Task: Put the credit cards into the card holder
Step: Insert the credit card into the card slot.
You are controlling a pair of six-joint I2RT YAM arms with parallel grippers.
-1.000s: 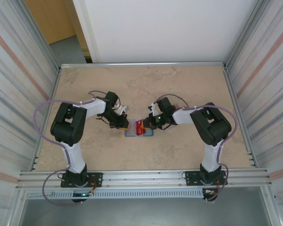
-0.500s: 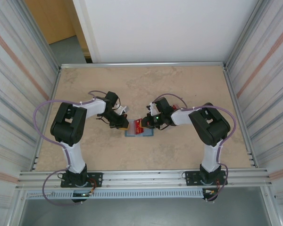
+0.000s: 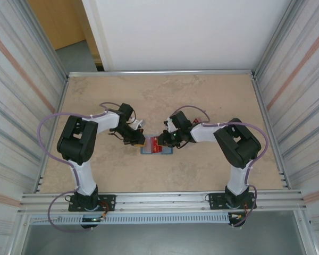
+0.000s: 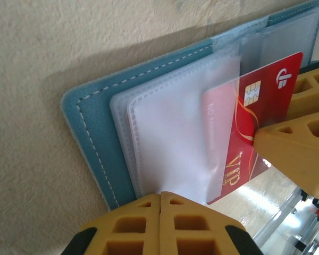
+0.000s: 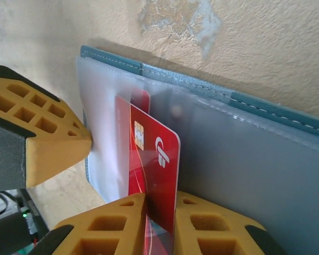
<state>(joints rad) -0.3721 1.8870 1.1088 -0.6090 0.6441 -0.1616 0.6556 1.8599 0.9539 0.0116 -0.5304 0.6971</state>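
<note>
The teal card holder (image 3: 157, 150) lies open on the table between both arms, its clear sleeves facing up (image 4: 95, 138) (image 5: 244, 101). A red credit card (image 4: 271, 101) (image 5: 157, 159) (image 3: 158, 142) has its leading end inside a clear sleeve, while the chip end sticks out. My right gripper (image 5: 159, 199) (image 3: 164, 141) has the card's outer end between its jaws, which stand slightly apart, and the card leans across the gap. My left gripper (image 4: 160, 195) (image 3: 141, 142) is shut, and its tips press on the sleeve's edge at the holder's left side.
The beige table (image 3: 202, 101) is fenced by metal rails, with corrugated walls at left and right. The near rail (image 3: 159, 199) carries both arm bases. Each arm's purple cable loops outward beside it.
My right gripper has shifted left toward the holder, carrying the card further into the sleeve, and its jaws have eased apart. The left gripper has stayed put.
</note>
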